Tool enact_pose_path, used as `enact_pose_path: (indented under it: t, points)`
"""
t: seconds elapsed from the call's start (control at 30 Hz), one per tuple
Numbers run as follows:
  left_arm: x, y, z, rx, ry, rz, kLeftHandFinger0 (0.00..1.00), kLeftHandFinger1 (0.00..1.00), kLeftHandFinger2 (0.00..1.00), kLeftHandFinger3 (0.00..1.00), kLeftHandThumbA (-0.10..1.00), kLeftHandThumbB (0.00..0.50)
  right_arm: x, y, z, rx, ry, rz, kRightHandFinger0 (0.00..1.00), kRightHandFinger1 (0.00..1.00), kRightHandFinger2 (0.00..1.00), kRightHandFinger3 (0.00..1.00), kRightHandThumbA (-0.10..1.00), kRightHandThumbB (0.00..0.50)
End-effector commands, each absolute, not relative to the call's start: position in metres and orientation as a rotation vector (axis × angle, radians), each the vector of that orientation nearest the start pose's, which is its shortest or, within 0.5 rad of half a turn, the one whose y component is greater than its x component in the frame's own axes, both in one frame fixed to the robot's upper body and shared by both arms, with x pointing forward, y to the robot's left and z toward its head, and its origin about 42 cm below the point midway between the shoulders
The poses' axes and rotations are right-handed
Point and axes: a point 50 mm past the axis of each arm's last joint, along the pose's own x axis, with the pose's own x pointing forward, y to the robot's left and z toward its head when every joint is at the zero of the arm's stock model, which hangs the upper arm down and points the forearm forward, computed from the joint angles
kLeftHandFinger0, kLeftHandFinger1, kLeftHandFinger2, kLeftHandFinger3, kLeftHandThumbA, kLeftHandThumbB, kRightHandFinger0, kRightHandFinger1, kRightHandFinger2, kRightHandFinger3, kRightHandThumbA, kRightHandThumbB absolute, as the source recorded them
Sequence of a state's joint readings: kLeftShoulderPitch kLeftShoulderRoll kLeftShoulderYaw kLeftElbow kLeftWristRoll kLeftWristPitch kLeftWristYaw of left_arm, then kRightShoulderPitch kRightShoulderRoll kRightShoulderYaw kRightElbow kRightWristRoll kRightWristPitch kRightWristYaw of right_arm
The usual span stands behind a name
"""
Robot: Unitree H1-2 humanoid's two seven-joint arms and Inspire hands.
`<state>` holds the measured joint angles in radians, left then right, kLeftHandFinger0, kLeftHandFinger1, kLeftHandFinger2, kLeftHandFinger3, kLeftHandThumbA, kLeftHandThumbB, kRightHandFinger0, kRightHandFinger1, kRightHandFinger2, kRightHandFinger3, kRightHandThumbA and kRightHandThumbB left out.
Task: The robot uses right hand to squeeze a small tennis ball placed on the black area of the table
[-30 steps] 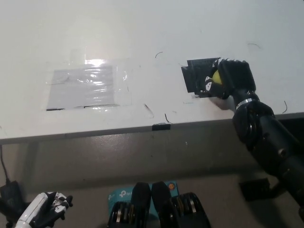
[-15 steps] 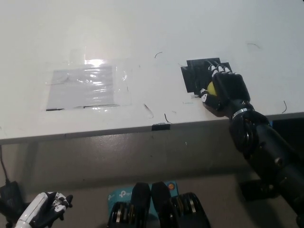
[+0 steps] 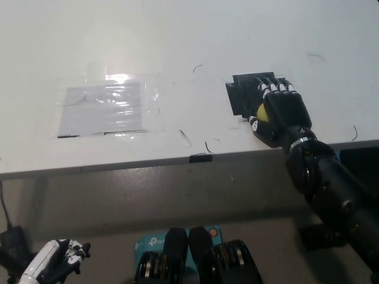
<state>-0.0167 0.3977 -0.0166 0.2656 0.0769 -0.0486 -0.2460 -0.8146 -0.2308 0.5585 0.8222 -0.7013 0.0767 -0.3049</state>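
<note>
Table: white, smooth and matt table (image 3: 177, 41) with a few thin dark scuff marks; its front edge runs across the middle of the view.
Black area: a dark, roughly square patch (image 3: 241, 93) with uneven, taped-looking edges, on the right part of the table near the front edge.
Tennis ball: small, round, yellow tennis ball (image 3: 260, 111), only a sliver showing; it sits at the near right side of the black patch, under the black hand.
Right hand: black right hand (image 3: 277, 113), glossy, with white marks on the fingers; the back of the hand faces up and it lies over the ball.
Right arm: thick black right arm (image 3: 331, 189) reaching in from the lower right, over the table edge, to the wrist with a bright metal ring.
Fingers: right fingers (image 3: 272, 89) stretched out past the ball, tips on the black patch.
Clear sheet: shiny, wrinkled, rectangular clear film (image 3: 106, 107) flat on the left part of the table, catching a glare.
Left hand: white left hand (image 3: 56, 260) at the lower left, below the table, resting; its fingers curled loosely, holding nothing.
</note>
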Motion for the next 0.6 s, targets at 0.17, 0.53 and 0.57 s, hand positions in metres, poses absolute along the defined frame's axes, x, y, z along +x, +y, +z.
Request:
enact_pose_path:
  t: [0.17, 0.53, 0.57]
  points:
    - [0.278, 0.356, 0.062, 0.465, 0.225, -0.221, 0.14, 0.07, 0.22, 0.39, 0.63, 0.497, 0.508, -0.169, 0.209, -1.285, -0.256, 0.073, 1.0, 1.0, 1.0, 1.0, 0.74, 0.47]
    - [0.273, 0.359, 0.058, 0.461, 0.244, -0.204, 0.15, 0.08, 0.29, 0.39, 0.63, 0.483, 0.488, -0.181, 0.246, -1.176, -0.295, 0.041, 1.0, 1.0, 1.0, 1.0, 0.63, 0.42]
    - [0.272, 0.358, 0.058, 0.47, 0.237, -0.208, 0.12, 0.07, 0.28, 0.38, 0.65, 0.485, 0.486, -0.183, 0.248, -1.171, -0.31, 0.033, 1.0, 1.0, 1.0, 1.0, 0.63, 0.422]
